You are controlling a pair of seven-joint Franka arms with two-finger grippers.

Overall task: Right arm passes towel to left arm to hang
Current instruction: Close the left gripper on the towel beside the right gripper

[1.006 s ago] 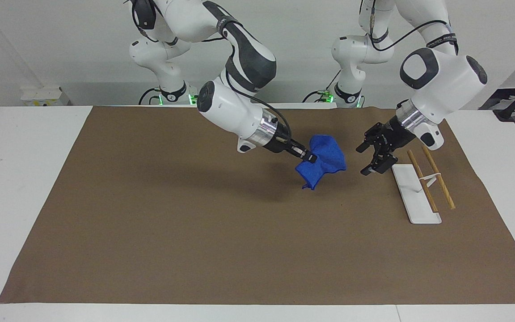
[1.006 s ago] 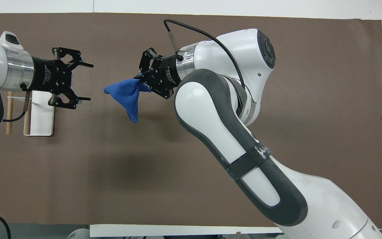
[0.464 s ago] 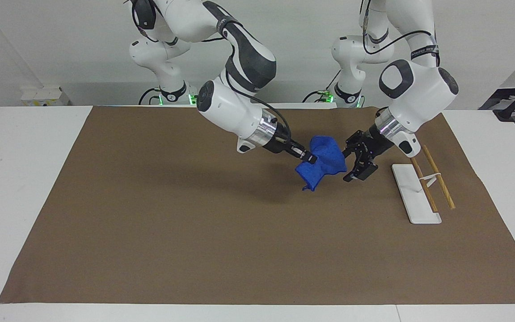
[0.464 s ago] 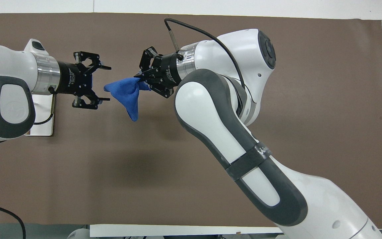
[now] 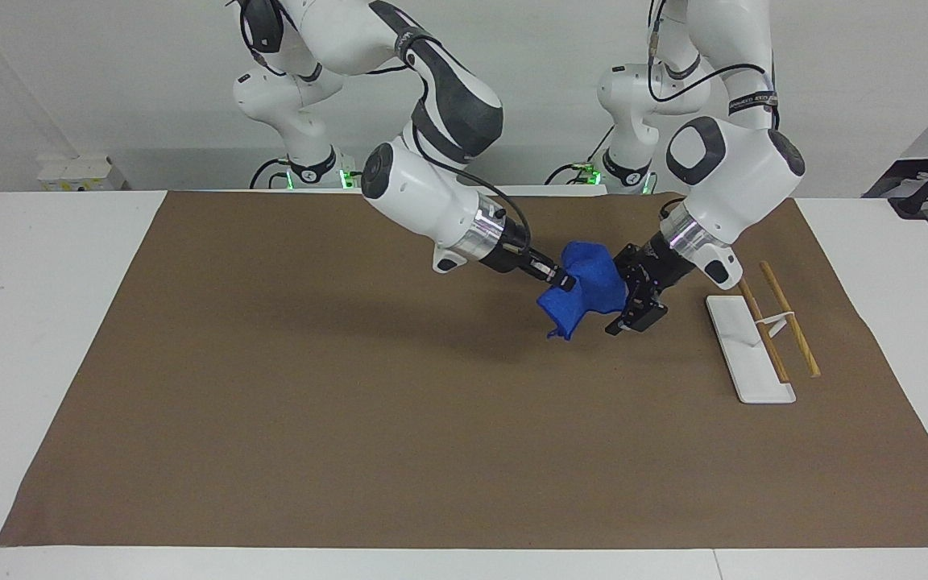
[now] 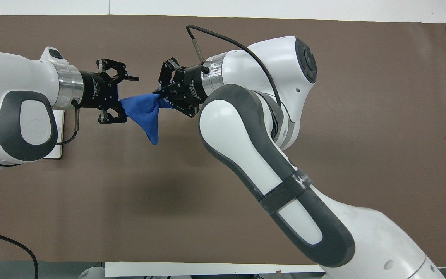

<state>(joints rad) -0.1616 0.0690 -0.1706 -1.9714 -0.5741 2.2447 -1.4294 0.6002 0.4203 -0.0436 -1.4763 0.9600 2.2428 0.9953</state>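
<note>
The blue towel (image 5: pixel 586 292) hangs bunched in the air over the brown mat, also seen in the overhead view (image 6: pixel 144 113). My right gripper (image 5: pixel 561 282) is shut on one end of it, shown from above too (image 6: pixel 162 97). My left gripper (image 5: pixel 631 304) is open, and its fingers (image 6: pixel 129 78) stand on either side of the towel's other end, shown from above (image 6: pixel 123 100). The towel's edge lies between them. A corner of the towel droops down toward the mat.
A white base with two wooden rods (image 5: pixel 762 334) lies on the mat toward the left arm's end, partly under the left arm in the overhead view (image 6: pixel 59 133). The brown mat (image 5: pixel 311 419) covers the white table.
My left gripper has moved from over the white base across to the towel, its open fingers now around the towel's end. My right gripper has shifted slightly toward it, still holding the towel.
</note>
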